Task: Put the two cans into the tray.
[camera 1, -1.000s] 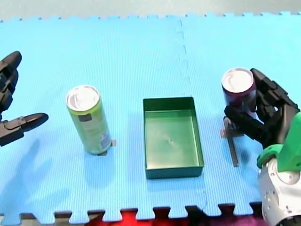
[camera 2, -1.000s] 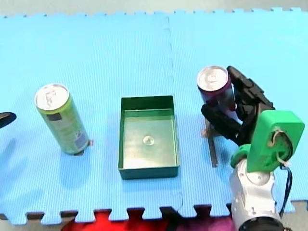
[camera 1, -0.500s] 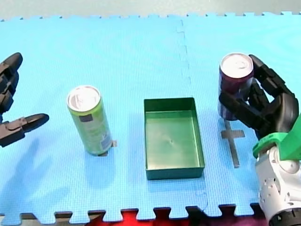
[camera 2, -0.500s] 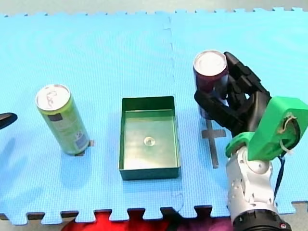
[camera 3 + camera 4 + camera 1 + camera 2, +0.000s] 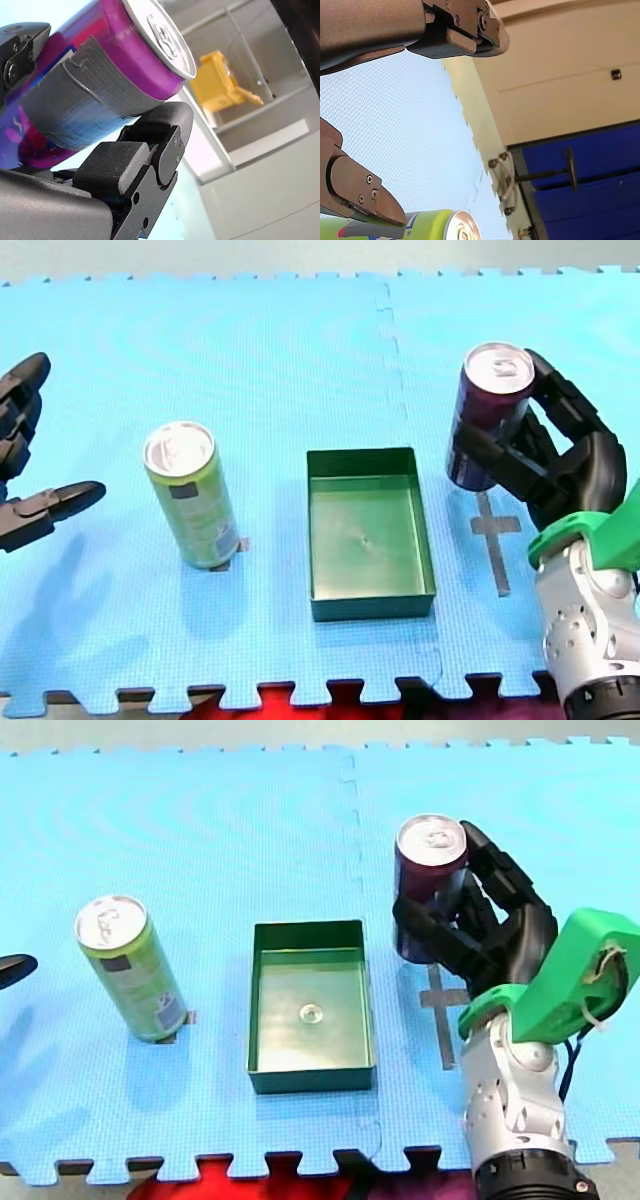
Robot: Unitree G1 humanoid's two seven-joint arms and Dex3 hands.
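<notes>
My right hand point(image 5: 530, 445) is shut on a purple can point(image 5: 485, 415) and holds it tilted above the mat, just right of the green tray point(image 5: 368, 590). The first wrist view shows this purple can point(image 5: 105, 75) close up, with black fingers point(image 5: 145, 155) wrapped around its taped body. A green can point(image 5: 190, 495) stands upright on the mat to the left of the tray. My left hand point(image 5: 25, 470) is at the left edge, apart from the green can. The green can's top point(image 5: 452, 227) also shows in the second wrist view.
A blue foam mat point(image 5: 280, 360) covers the whole work surface. A grey tape cross point(image 5: 495, 540) marks the mat below the lifted purple can. The mat's jagged front edge point(image 5: 300, 695) runs close below the tray.
My right hand has lifted the purple can off its tape cross and carried it up and slightly left toward the tray. The left hand and green can have not moved.
</notes>
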